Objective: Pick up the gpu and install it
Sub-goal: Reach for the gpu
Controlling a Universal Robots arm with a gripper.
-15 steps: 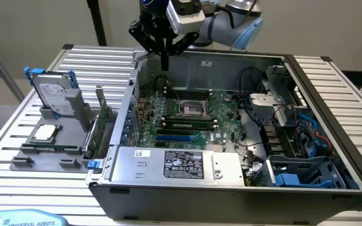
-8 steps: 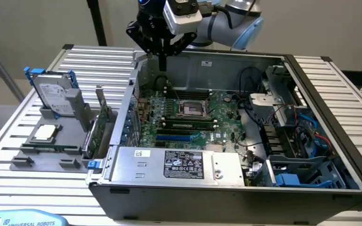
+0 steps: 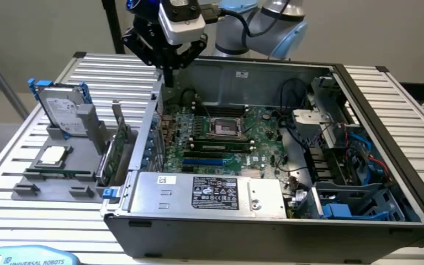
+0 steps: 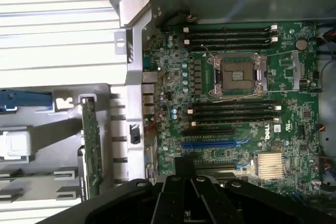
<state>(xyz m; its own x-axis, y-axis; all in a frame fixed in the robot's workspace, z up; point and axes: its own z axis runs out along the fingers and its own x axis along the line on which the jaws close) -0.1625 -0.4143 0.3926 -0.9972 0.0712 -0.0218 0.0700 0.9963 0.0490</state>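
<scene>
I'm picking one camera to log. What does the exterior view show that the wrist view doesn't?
Exterior view's own: the power supply, the blue drive bays and the robot arm. Shared: the motherboard, its coin cell, its blue slot, the shut gripper above the case, and the gpu standing in its holder outside the case.

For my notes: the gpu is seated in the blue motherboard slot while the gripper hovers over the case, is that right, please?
Not quite: the exterior view shows the gpu standing in the grey holder outside the case; the gripper does hover there.
</scene>
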